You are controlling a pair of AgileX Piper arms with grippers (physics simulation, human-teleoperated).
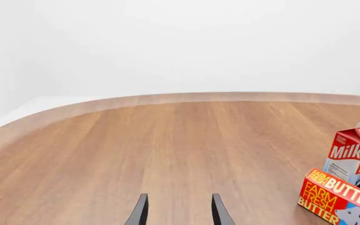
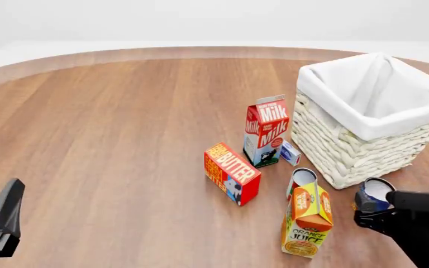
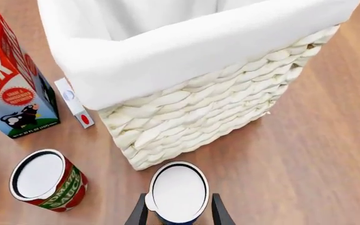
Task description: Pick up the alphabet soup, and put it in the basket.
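The alphabet soup (image 2: 373,195) is a short blue can with a pale top, standing on the table just in front of the basket (image 2: 348,151). In the right wrist view the alphabet soup (image 3: 178,190) sits between the two dark fingers of my right gripper (image 3: 178,208), which flank its sides at full spread. The wicker wall and white cloth rim of the basket (image 3: 186,61) rise right behind it. From the front, my right gripper (image 2: 380,209) reaches in from the lower right. Far off at the lower left, my left gripper (image 2: 2,218) is open and holds nothing. The left gripper (image 1: 178,211) has only bare wood ahead.
A red-and-white can (image 2: 301,181) and an orange juice carton (image 2: 308,220) stand left of the soup. A milk carton (image 2: 267,131), a butter box (image 2: 231,172) and a small blue-white box (image 2: 290,152) lie further left. The table's curved far edge (image 1: 186,97) runs along the back.
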